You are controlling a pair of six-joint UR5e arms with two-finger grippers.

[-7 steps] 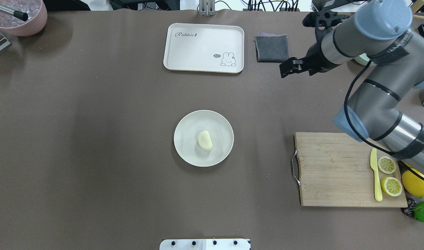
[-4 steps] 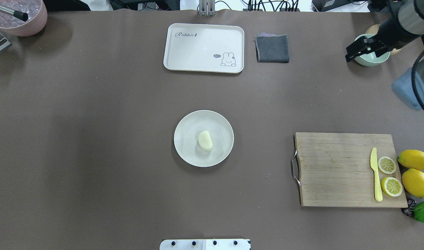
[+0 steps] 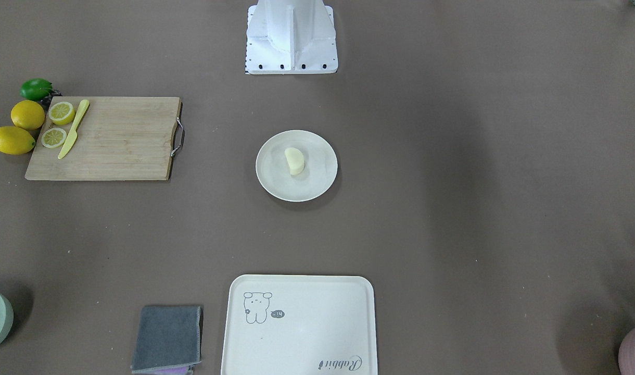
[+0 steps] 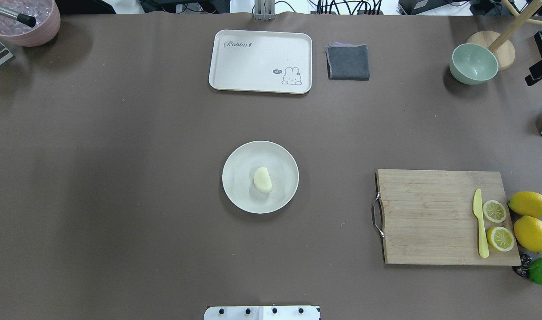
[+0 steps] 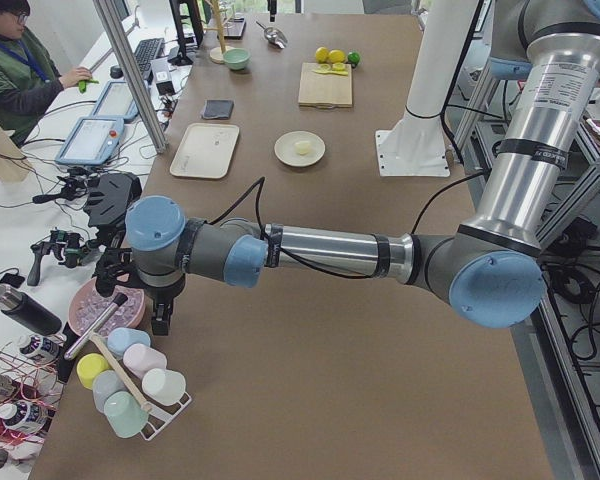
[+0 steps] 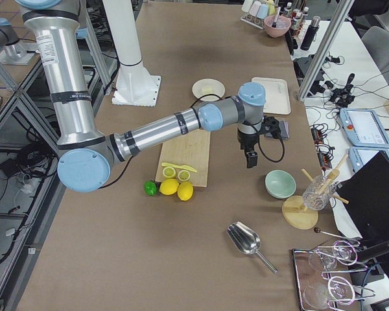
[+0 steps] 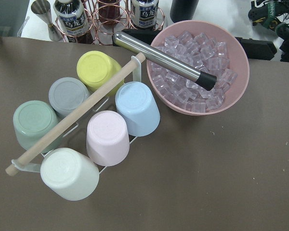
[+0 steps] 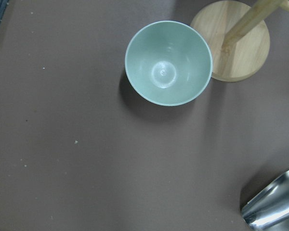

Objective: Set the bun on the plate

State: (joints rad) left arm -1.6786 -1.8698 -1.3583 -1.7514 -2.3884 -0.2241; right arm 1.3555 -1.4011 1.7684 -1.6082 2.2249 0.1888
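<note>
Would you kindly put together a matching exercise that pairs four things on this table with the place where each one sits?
Things:
1. bun
2. yellow knife
3. green bowl
4. grey cloth

Places:
A. beside the rabbit tray
B. on the cutting board, next to the lemon halves
C. on the round plate
D. next to the base of the wooden stand

Pairs: 1-C, 2-B, 3-D, 4-A.
</note>
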